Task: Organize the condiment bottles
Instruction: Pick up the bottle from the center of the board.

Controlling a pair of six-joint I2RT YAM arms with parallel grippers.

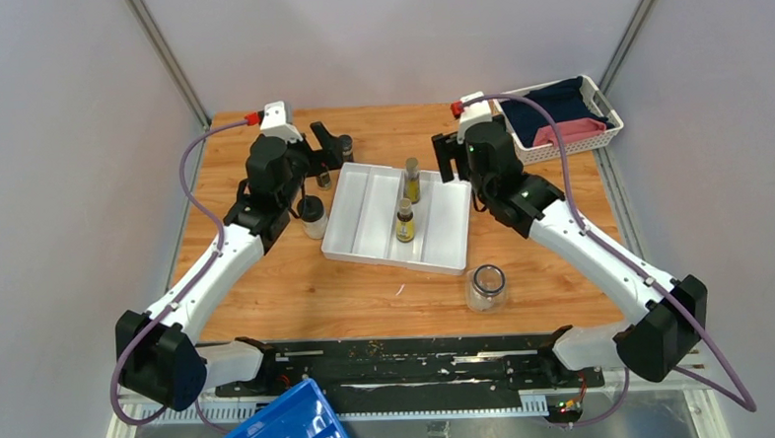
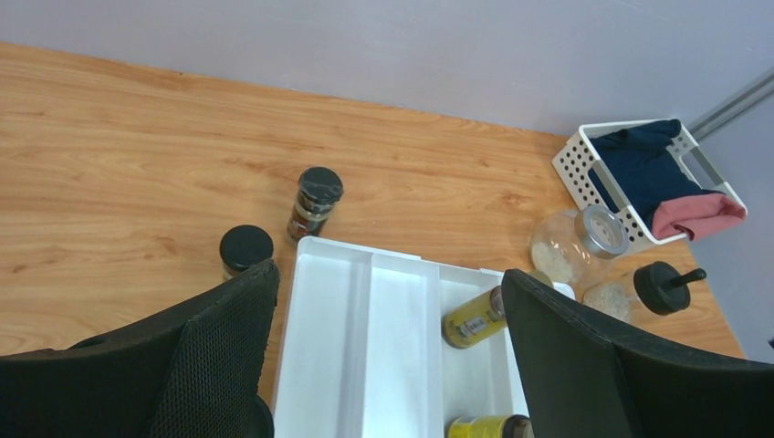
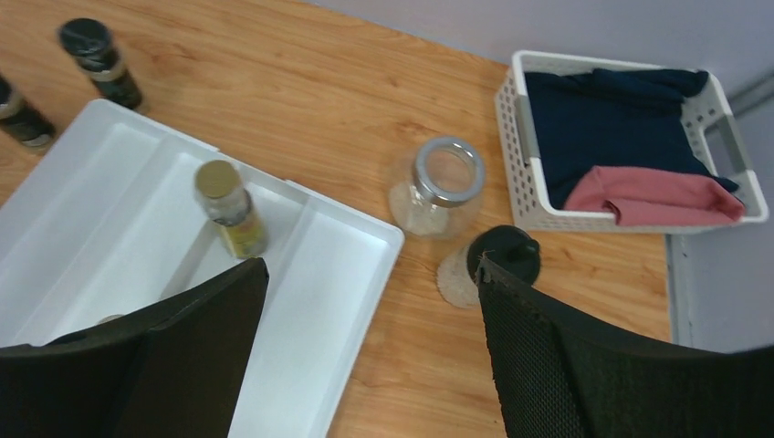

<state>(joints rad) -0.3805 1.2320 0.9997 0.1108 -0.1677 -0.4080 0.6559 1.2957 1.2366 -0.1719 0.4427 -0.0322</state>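
Observation:
Two slim yellow-labelled condiment bottles (image 1: 413, 181) (image 1: 404, 221) stand in a middle channel of the white divided tray (image 1: 364, 215). My left gripper (image 1: 327, 151) hangs open over the tray's far left corner, with nothing between its fingers (image 2: 228, 319). A dark shaker (image 2: 315, 201) and a black-lidded jar (image 2: 246, 248) stand on the table just beyond it. My right gripper (image 3: 370, 274) is open and empty above the tray's far right edge (image 3: 365, 265). A squat clear jar (image 3: 438, 187) and a black-lidded jar (image 3: 497, 260) stand beside it.
A white basket (image 1: 597, 136) holding dark and pink cloths sits at the far right corner. Another clear glass jar (image 1: 486, 287) stands near the front, right of the tray. A clear jar with a dark top (image 1: 312, 219) stands at the tray's left side. A blue bin (image 1: 289, 431) sits below the table edge.

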